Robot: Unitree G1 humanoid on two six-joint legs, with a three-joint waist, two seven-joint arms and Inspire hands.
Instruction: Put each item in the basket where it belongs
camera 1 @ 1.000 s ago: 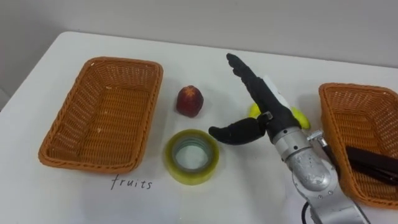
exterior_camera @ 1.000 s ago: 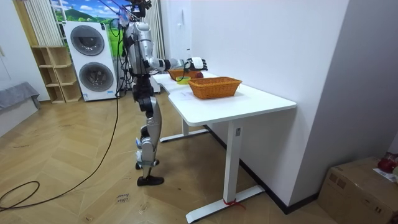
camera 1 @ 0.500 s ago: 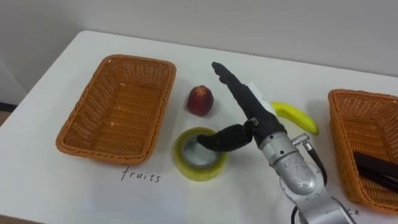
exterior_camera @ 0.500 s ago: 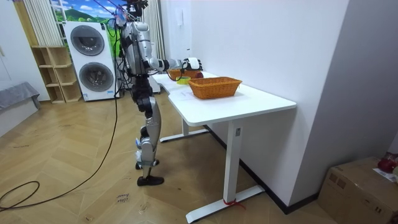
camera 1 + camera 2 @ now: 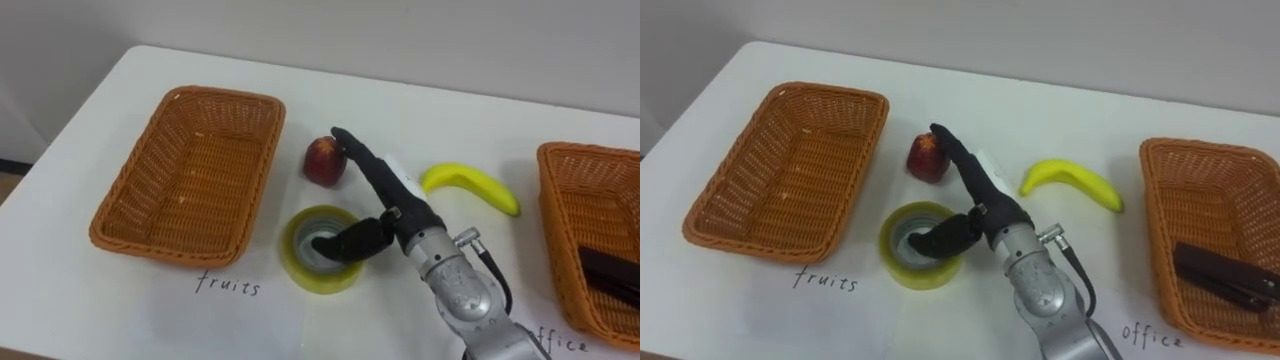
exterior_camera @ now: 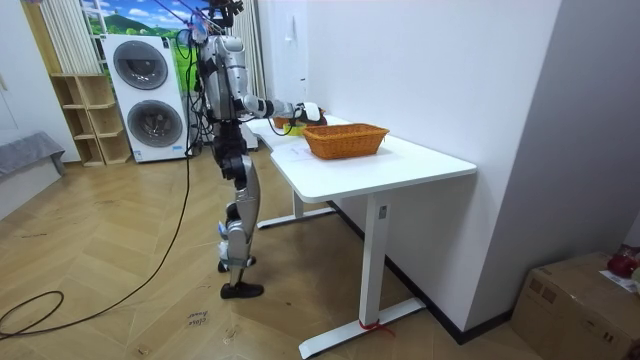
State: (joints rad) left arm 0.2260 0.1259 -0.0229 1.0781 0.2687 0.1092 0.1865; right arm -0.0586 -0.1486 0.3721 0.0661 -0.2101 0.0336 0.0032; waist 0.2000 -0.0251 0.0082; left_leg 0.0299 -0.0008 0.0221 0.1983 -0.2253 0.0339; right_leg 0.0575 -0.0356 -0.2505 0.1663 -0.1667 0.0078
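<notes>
A red apple lies on the white table beside the empty wicker basket marked "fruits". In front of it sits a yellow tape roll, and a banana lies to the right. My right hand is over the tape roll. Its fingers are straight and point at the apple, with the tips close beside it, while its thumb dips into the roll's hole. The wicker basket at the right, marked "office", holds a dark stapler. In the room view I stand at the table's far end with one arm stretched over it.
The table's far edge runs along a pale wall. White tabletop lies between the two baskets and in front of the tape roll. In the room view, a washing machine and shelves stand behind me on the wooden floor.
My right hand has moved left and down, from above the banana to the tape roll, and its thumb now reaches into the roll. The banana is uncovered. The eye view shifted slightly.
</notes>
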